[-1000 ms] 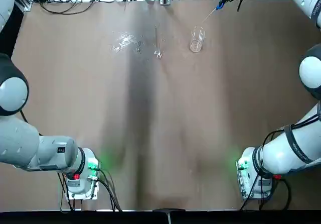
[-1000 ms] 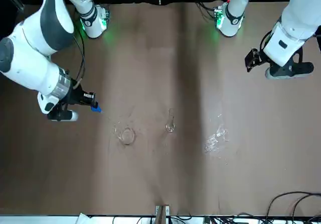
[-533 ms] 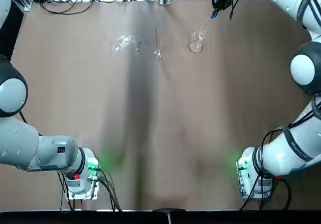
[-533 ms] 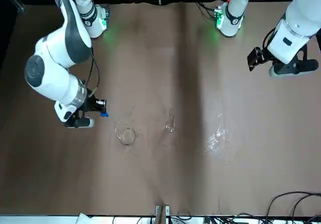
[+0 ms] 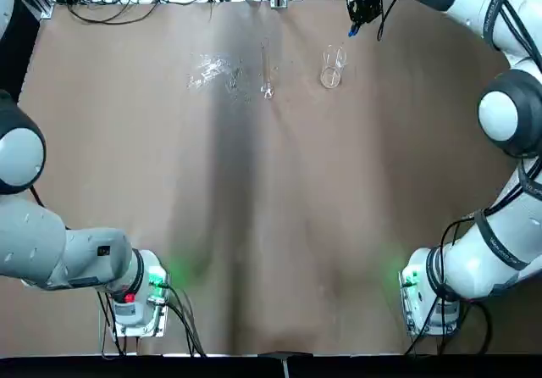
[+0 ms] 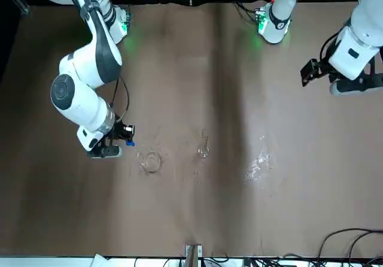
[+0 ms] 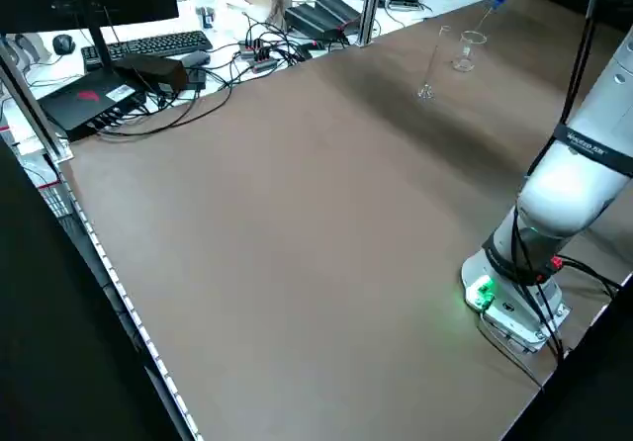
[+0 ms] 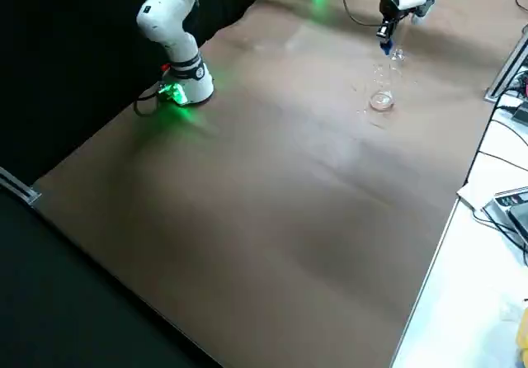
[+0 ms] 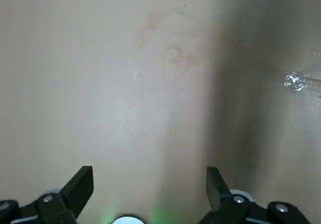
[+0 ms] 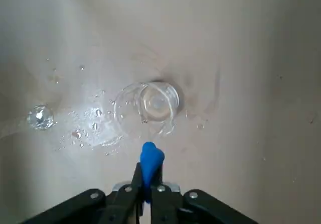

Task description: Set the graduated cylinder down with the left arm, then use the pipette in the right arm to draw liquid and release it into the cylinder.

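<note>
Swinging inward along the far edge of the table over the last second, the right gripper [image 5: 362, 9] now hangs close to the beaker [image 5: 332, 66], its jaws clenched on the pipette [image 10: 149, 170] — only the blue bulb shows clearly, jutting out between the fingertips. Straight beyond the bulb in the right wrist view stands the beaker, seen from above as a clear ring, apart from the bulb. Off to one side of it, past a scatter of droplets [image 10: 85, 126] on the brown table [image 5: 271, 208], the graduated cylinder [image 5: 267, 73] stands upright on its small round foot, free of any grip. Farther along the same line from the right jaws, past the cylinder, lies a shapeless glassy cluster [image 5: 207, 69].

The left gripper [image 6: 320, 75] hangs well apart from the glassware, near its own side edge of the table — its jaws are released, spread wide over bare tabletop in the left wrist view, with the cylinder's foot glinting far off. The cylinder, beaker and cluster have not shifted. Cables and a keyboard [image 7: 148, 47] lie on the bench beyond the far edge.
</note>
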Robot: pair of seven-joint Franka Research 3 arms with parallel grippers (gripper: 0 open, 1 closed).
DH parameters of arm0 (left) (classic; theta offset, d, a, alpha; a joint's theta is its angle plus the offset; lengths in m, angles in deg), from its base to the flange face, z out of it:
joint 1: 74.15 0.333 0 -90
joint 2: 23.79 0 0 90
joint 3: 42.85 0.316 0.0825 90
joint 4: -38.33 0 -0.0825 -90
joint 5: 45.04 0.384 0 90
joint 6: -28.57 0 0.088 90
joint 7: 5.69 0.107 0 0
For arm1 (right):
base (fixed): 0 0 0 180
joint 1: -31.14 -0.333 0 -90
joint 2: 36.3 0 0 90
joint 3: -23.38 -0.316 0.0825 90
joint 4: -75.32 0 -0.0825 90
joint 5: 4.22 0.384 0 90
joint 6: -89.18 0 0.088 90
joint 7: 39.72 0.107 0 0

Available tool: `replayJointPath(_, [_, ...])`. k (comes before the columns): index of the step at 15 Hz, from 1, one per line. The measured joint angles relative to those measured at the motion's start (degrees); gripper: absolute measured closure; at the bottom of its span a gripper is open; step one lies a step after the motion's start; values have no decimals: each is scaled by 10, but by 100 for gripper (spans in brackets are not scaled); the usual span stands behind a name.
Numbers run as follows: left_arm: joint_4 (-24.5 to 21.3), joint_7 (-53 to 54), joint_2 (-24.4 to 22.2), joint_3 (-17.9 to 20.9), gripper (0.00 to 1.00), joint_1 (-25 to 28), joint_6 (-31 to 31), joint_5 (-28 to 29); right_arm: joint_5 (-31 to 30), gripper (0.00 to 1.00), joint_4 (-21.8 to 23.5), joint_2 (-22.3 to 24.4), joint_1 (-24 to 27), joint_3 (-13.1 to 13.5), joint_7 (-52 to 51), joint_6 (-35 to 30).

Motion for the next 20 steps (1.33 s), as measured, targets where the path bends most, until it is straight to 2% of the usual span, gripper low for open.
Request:
replayJointPath(4, [0, 0, 0, 0, 0, 6, 0, -1, -33, 93, 0, -14, -5, 0, 0, 5])
replayJointPath(11, [0, 0, 0, 0, 0, 5, 0, -3, -38, 93, 0, -31, -13, 0, 0, 8])
replayJointPath(16, [-1, 0, 0, 13, 0, -28, -1, -3, -37, 93, 0, -34, -13, 0, 8, 8])
replayJointPath(17, [-1, 0, 0, 19, 0, -38, -1, -3, -37, 88, -1, -34, -13, 0, 8, 8])
replayJointPath(20, [-1, 0, -1, 23, 0, -49, -1, -3, -37, 62, -1, -34, -13, 0, 9, 8])
